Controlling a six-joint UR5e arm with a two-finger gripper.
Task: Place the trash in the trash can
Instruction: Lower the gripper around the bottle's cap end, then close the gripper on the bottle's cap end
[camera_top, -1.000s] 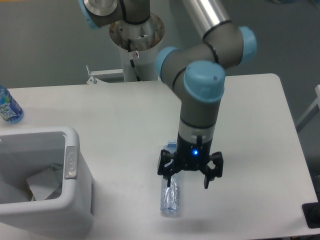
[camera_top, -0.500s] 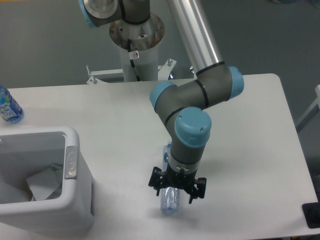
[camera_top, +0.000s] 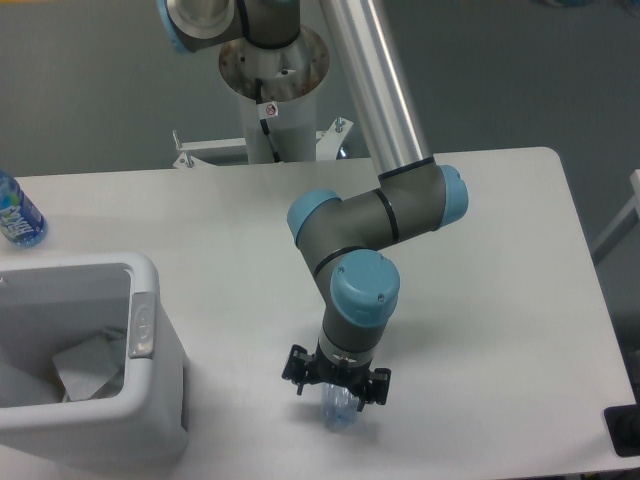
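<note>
One piece of trash already lies inside the trash can (camera_top: 150, 290), the crumpled white wrapper (camera_top: 85, 365), so we have the crushed clear bottle (camera_top: 340, 408) left on the table (camera_top: 500, 300). Our gripper (camera_top: 335, 385) has come down and to the left since a second ago and now straddles the bottle's near end, fingers spread wide on either side, not yet closed. We judge the grasp is imminent; the bottle itself has not moved.
</note>
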